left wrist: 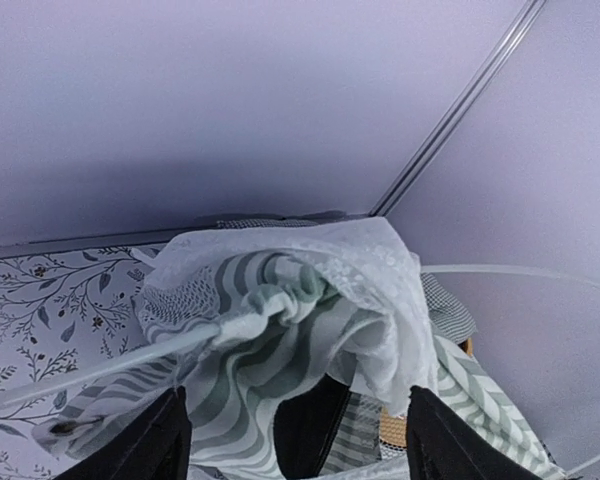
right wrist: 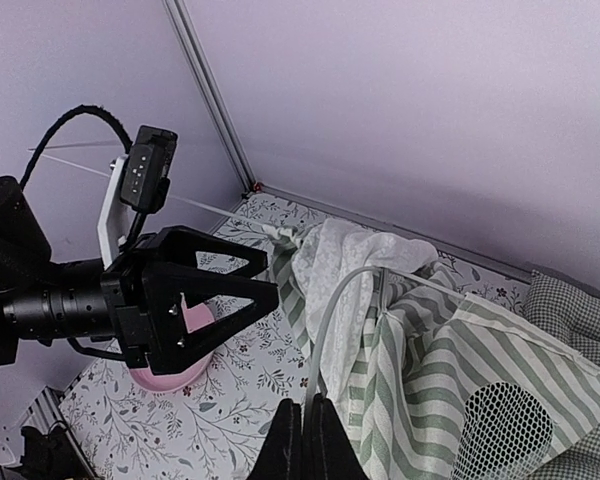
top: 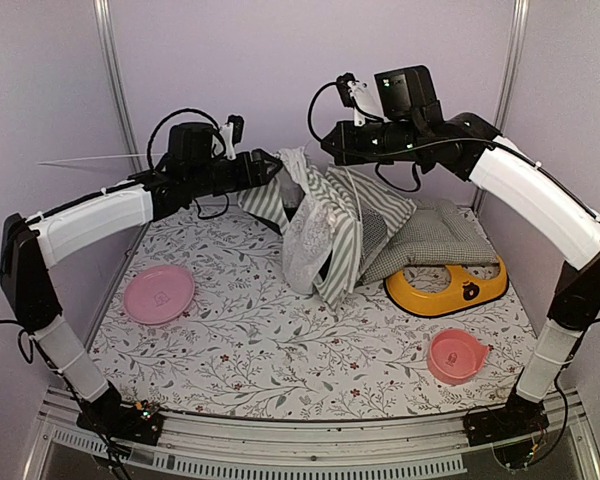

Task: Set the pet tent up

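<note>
We cannot make out the door of the pet tent (top: 325, 235) among the folds, and one thin pole runs out of the left wrist view (cut off). The tent slumps, crumpled striped cloth and lace, toward 12 o'clock on the floral mat (top: 250, 340). The left gripper (top: 273, 168) is spread astride its top; the right gripper (right wrist: 301, 425) pinches a white pole.

- The left arm (top: 90, 225) and the right arm (top: 535, 195) are covered in white smooth shells between black joints.
- Thick black cables (right wrist: 80, 110) are looped at the wrists.
- Plain black fingers (left wrist: 160, 440) are fitted to the left gripper (left wrist: 295, 445).
</note>
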Controlling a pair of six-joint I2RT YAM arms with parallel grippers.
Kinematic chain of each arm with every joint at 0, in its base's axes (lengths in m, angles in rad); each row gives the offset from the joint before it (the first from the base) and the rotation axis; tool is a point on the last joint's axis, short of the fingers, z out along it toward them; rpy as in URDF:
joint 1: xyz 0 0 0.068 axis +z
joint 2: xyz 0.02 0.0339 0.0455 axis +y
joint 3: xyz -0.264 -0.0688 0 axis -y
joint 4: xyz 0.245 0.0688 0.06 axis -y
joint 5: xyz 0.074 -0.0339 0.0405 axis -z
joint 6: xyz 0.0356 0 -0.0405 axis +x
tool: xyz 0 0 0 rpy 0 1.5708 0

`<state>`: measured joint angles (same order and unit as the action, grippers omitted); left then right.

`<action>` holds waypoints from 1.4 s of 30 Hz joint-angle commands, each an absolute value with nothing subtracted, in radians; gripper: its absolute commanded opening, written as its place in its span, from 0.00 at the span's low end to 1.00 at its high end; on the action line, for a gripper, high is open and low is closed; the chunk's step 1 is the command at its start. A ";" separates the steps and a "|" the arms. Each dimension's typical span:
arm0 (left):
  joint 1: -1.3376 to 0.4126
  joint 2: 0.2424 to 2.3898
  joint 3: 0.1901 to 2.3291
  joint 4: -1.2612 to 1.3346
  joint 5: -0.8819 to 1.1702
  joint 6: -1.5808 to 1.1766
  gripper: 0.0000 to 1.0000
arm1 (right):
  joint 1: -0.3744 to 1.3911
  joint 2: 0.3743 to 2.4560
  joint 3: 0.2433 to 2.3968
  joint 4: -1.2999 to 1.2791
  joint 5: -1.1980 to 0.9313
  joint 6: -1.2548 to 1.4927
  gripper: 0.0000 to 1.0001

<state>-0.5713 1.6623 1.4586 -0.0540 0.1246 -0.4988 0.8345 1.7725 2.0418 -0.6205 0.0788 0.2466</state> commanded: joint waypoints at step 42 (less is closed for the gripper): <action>-0.664 1.651 1.406 0.491 0.342 -0.758 0.00 | 0.848 1.889 2.153 -0.795 0.180 0.250 0.00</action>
